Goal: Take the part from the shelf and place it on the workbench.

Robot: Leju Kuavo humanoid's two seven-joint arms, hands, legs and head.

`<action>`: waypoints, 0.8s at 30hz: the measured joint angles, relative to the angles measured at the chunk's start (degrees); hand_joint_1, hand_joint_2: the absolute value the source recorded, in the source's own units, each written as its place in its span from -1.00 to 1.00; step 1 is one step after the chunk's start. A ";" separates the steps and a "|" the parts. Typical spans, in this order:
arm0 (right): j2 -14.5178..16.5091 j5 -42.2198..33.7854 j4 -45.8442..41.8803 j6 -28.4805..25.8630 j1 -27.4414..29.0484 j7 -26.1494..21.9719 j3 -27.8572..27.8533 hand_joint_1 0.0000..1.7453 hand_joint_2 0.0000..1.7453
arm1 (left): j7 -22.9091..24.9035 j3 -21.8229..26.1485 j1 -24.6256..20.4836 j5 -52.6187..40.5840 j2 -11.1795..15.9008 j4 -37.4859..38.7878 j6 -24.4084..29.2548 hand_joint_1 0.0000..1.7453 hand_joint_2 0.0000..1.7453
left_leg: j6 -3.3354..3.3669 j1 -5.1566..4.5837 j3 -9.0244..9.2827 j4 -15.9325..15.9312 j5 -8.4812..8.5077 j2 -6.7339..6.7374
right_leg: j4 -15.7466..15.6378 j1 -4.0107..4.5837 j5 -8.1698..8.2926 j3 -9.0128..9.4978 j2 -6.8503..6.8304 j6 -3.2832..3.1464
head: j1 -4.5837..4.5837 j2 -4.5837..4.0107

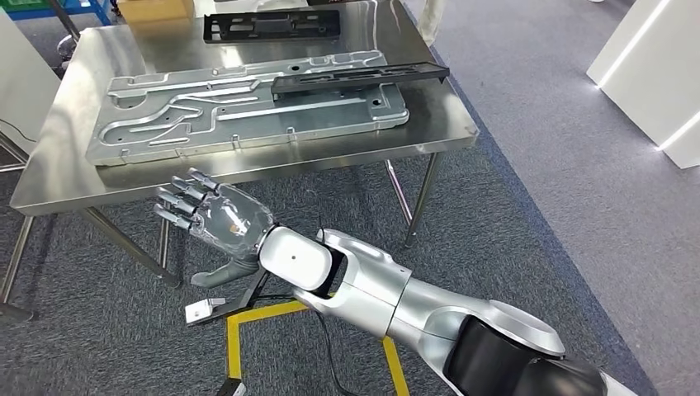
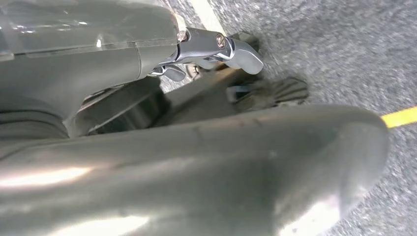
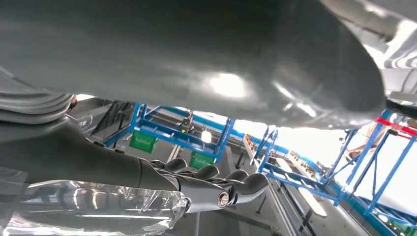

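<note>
Head view is showing me the right hand [image 1: 216,218] hanging below the near edge of the workbench [image 1: 58,169], fingers spread apart and gripping nothing. The part [image 1: 361,79], a long black bar, is lying on the bench already, resting across the far corner of a large embossed metal plate [image 1: 182,124], with one end reaching toward the bench's right edge. I am judging the placing as done, or close to it.

What I am worrying about now: that overhanging end is sitting near the edge, and if I lift the arm carelessly, the fingers could be catching the bench lip from underneath and jolting the bar off the plate. I am also watching a loose cable [image 1: 326,346] trailing near the forearm, which could be snagging.

Left wrist view is looking down past the left hand [image 2: 216,49], whose fingers are standing open.

A second black frame [image 1: 272,25] is lying at the far side of the steel top. Grey carpet [image 1: 536,181] with yellow floor tape [image 1: 239,330] is running beneath, and blue racking [image 3: 172,132] is standing beyond.
</note>
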 joint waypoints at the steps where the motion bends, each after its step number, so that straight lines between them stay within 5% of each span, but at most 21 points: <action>1: -0.02 -0.47 -0.21 0.15 0.09 -0.17 -0.01 -1.00 -1.00 | -0.07 0.00 -0.02 -0.02 -0.01 0.00 -0.01 -1.00 -1.00 | 0.40 -0.07 1.16 -2.03 -1.00 -0.07 | 0.62 0.09 0.24 -0.58 0.06 0.30 | 0.01 0.00; 4: -0.21 -6.47 -0.41 0.72 0.86 -3.50 -0.47 -1.00 -1.00 | -0.24 -0.01 0.03 -0.24 0.04 0.00 -0.23 -1.00 -1.00 | 2.76 -0.27 0.78 -2.65 -1.14 -0.10 | 1.11 0.15 0.89 -1.19 0.16 1.09 | 0.04 0.00; 5: -0.33 -10.48 -0.35 1.33 1.46 -5.65 -0.97 -1.00 -0.50 | -0.27 -0.02 0.04 -0.35 0.04 0.00 -0.32 -1.00 -1.00 | 3.45 -0.28 0.42 -2.67 -0.73 -0.04 | 1.67 0.01 0.15 -1.57 0.19 1.38 | 0.04 0.00; 8: -0.54 -26.15 1.59 6.59 4.19 -12.48 -3.95 -1.00 -0.50 | -0.43 -0.04 0.04 -0.47 0.09 0.00 -0.42 -1.00 -1.00 | 4.69 -0.33 -1.16 -2.81 0.81 0.06 | 9.57 -0.22 -6.50 -4.39 0.32 2.14 | 0.03 0.00; 9: -0.55 -31.51 3.30 8.71 5.43 -15.39 -5.24 -1.00 -1.00 | -0.48 -0.04 0.09 -0.45 0.14 0.00 -0.39 -1.00 -1.00 | 4.79 -0.41 -1.76 -2.80 1.31 0.04 | 13.32 -0.22 -8.42 -5.46 0.36 2.26 | 0.04 0.00; 11: -0.57 -39.79 7.93 11.03 8.62 -21.86 -7.56 -1.00 -1.00 | -0.50 -0.03 0.29 -0.31 0.24 0.00 -0.20 -1.00 -1.00 | 4.80 -0.61 -2.85 -2.79 2.17 -0.01 | 16.74 -0.16 -9.02 -5.46 0.46 2.10 | 0.04 0.00; 13: -0.53 -44.61 12.47 11.16 12.23 -26.61 -9.44 -1.00 -1.00 | -0.53 -0.01 0.48 -0.05 0.34 0.00 0.16 -1.00 -1.00 | 4.70 -0.86 -3.70 -2.79 2.87 -0.08 | 11.79 0.06 -6.97 -1.14 0.60 1.29 | 0.03 0.00; 16: -0.28 -48.51 16.37 11.05 15.64 -29.44 -11.76 -1.00 -1.00 | -0.70 0.00 0.63 0.09 0.33 0.00 0.47 -1.00 -1.00 | 4.53 -0.97 -4.17 -2.79 3.48 -0.10 | 1.45 0.59 -6.82 5.71 0.64 -0.18 | 0.03 0.00; 19: -0.24 -48.99 16.80 11.04 16.08 -29.70 -12.11 -1.00 -1.00 | -0.74 0.01 0.67 0.10 0.31 0.00 0.49 -1.00 -1.00 | 4.46 -0.95 -4.23 -2.80 3.56 -0.07 | 0.37 0.64 -7.33 6.31 0.59 -0.36 | 0.03 0.00; 22: -0.05 -51.73 19.57 9.86 19.39 -31.02 -15.05 -1.00 -1.00 | -1.29 0.03 1.09 0.38 0.43 0.00 0.75 -1.00 -1.00 | 3.48 -0.80 -4.14 -3.06 3.69 -0.08 | -0.43 0.93 -5.83 6.60 0.35 -0.63 | 0.04 0.00; 24: 0.09 -53.18 22.10 7.50 22.98 -31.66 -18.24 -1.00 -1.00 | -1.93 0.06 1.70 0.65 0.66 0.00 1.08 -1.00 -1.00 | 2.63 -0.77 -5.24 -0.13 1.23 -0.06 | -1.78 0.84 -4.57 6.75 -0.21 -1.23 | 0.02 0.00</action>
